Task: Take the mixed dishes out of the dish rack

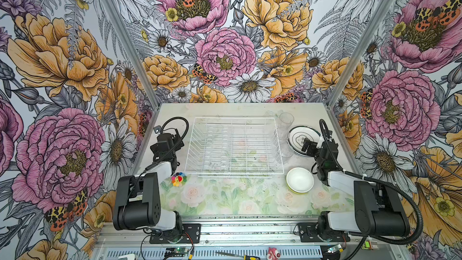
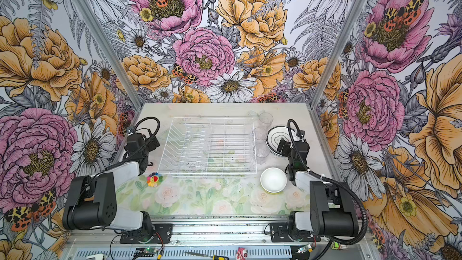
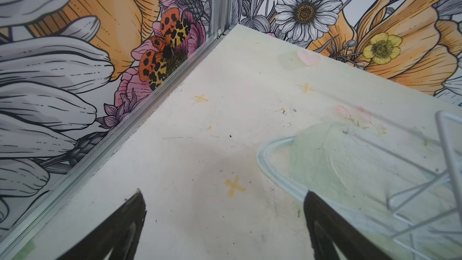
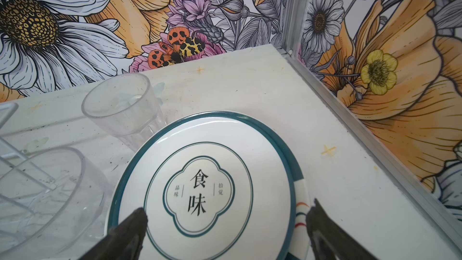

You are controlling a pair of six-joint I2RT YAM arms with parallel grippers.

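The dish rack (image 1: pixel 235 172) (image 2: pixel 207 172), a white wire basket, stands in the middle of the table with nothing in it in both top views. Right of it lies a stack of white plates (image 1: pixel 297 135) (image 4: pixel 200 146) with dark green rims. My right gripper (image 4: pixel 227 206) (image 1: pixel 307 146) hovers open just over the top plate, holding nothing. Clear cups (image 1: pixel 286 120) (image 4: pixel 117 106) stand between rack and plates. A lime-green bowl (image 1: pixel 300 180) (image 2: pixel 273 180), white inside, sits in front of the plates. My left gripper (image 3: pixel 223 193) (image 1: pixel 173 136) is open over bare table left of the rack.
A small rainbow flower toy (image 1: pixel 178 179) lies by the rack's front left corner. Floral walls with metal corner posts (image 4: pixel 291 13) close in the table on three sides. A rack corner (image 3: pixel 445 146) is close beside the left gripper. Tools (image 1: pixel 247 256) lie along the front rail.
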